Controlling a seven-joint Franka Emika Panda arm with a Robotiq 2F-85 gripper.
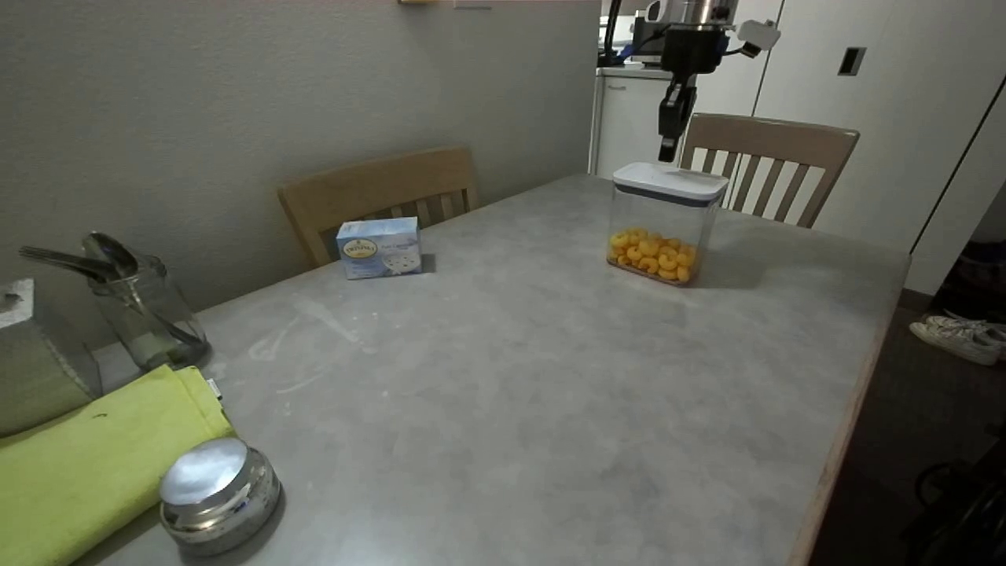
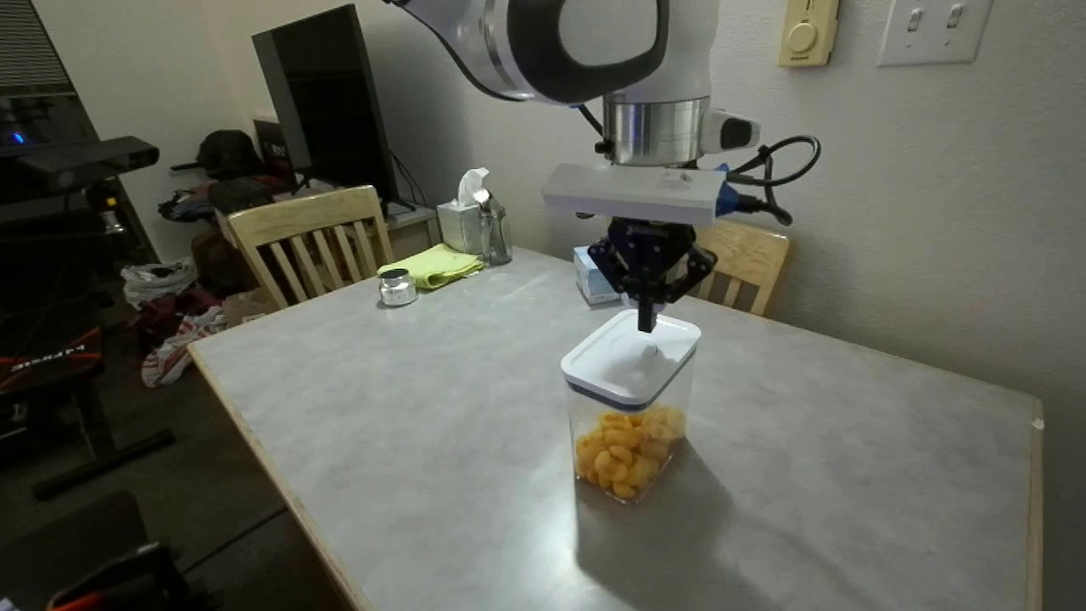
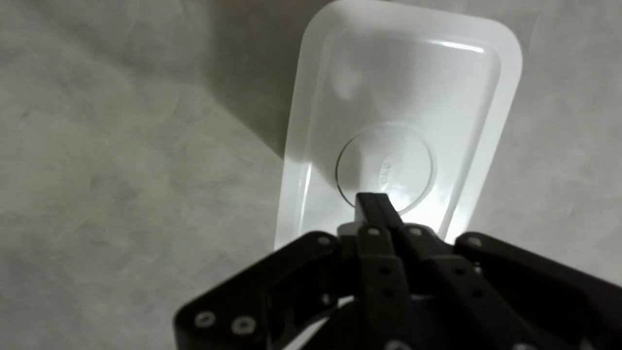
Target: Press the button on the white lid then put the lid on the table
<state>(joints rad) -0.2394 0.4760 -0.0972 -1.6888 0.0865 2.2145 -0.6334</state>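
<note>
The white lid (image 1: 670, 181) sits flat on top of the clear container (image 1: 660, 214) of orange pieces; both also show in an exterior view (image 2: 611, 365). The container stands on the light grey table (image 1: 503, 377). The round button (image 3: 388, 163) lies in the lid's middle in the wrist view; I cannot tell whether it is raised or flush. My gripper (image 3: 373, 195) points down with its fingertips together and nothing between them. In an exterior view the fingertips (image 2: 646, 324) hover just above the lid, with a small gap. In the wrist view they cover the button's near edge.
A blue tea box (image 1: 380, 250) stands near the wall side. A round metal jar (image 1: 220, 497), a yellow cloth (image 1: 110, 460), a glass jar with cutlery (image 1: 153, 318) and a tissue box (image 1: 43, 365) stand at the far end from the container. Wooden chairs (image 2: 310, 233) border the table.
</note>
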